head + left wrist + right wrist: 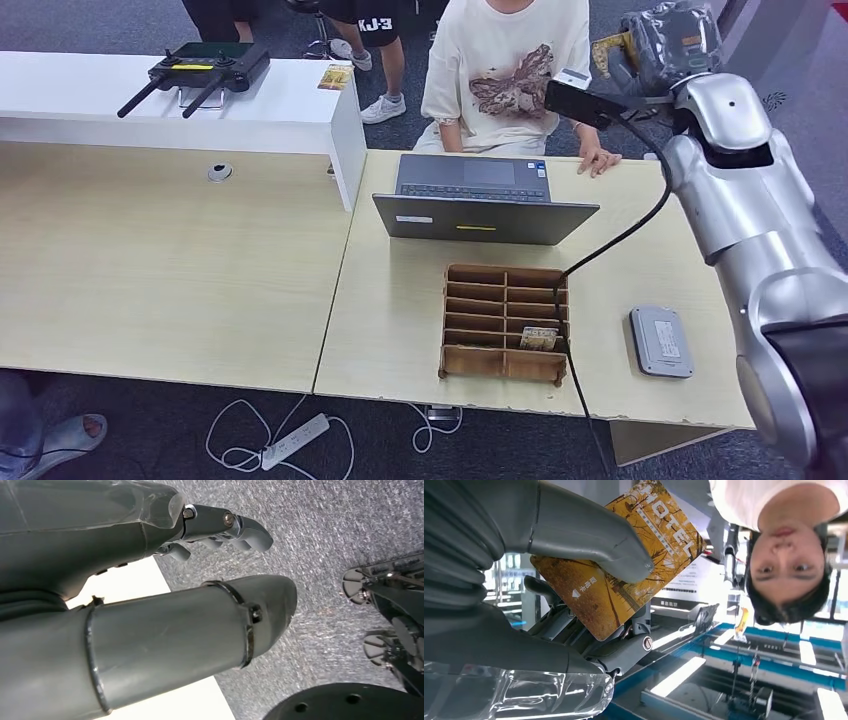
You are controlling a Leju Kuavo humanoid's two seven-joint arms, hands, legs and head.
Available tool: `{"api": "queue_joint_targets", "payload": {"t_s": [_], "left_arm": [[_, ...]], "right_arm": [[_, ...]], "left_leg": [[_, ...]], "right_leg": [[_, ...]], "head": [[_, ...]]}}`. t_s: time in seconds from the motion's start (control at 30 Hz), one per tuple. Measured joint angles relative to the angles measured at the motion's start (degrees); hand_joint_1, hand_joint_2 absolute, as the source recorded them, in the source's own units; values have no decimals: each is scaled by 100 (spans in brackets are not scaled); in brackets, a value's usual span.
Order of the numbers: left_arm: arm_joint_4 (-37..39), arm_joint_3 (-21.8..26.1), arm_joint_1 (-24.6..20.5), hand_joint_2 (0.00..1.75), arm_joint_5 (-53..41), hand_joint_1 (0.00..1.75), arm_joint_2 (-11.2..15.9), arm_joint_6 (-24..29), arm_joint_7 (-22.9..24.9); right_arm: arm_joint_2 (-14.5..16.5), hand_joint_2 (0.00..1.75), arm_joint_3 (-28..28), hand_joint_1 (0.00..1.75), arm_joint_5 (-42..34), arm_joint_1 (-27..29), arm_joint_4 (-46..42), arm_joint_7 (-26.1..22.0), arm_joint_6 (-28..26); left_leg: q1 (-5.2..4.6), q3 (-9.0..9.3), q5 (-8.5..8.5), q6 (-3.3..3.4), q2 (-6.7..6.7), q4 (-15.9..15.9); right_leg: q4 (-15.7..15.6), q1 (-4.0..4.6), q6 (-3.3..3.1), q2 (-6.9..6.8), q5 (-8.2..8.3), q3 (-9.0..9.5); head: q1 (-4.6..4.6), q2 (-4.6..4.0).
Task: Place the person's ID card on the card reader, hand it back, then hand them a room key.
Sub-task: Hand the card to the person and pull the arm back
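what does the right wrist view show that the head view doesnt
Right wrist view alone: the yellow hotel key card pinned under the right hand's thumb against darker fingers, with its print legible.

Head view alone: the desk, the laptop, the wooden card tray and the grey card reader.

Both: the right hand, raised toward the person in the cream shirt.
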Motion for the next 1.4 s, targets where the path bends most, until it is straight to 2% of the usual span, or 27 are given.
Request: {"api": "queue_joint_targets", "payload": {"t_s": [0.3, 0.57, 1.27, 1.4], "left_arm": [[-25, -93, -90, 0, -183, 0, 51, -79, 116], [-33, -106, -178, 0, -278, 0, 55, -112, 214], [-51, -207, -310, 0, -424, 0, 44, -89, 320], [-62, -207, -342, 0, -450, 0, 43, -80, 335]], "right_arm": [[313, 175, 566, 175, 577, -607, 755, 558, 1064], [390, 175, 641, 175, 481, -775, 1101, 985, 1832], [387, 175, 641, 175, 475, -831, 1394, 1082, 1931], [383, 175, 641, 23, 479, -830, 1408, 1082, 1912]], "left_leg": [[1, -1, 2, -1, -2, 0], [-1, 0, 1, 0, -1, 2], [0, 1, 1, 0, 2, 3], [0, 2, 1, 0, 2, 3]], "right_leg": [[2, 1, 0, -2, 0, -1], [0, -1, 0, 0, 1, -1], [1, 0, 0, 2, 1, -3], [1, 1, 0, 3, 1, -3]], "head": [[1, 0], [0, 0], [1, 0], [1, 0]]}}
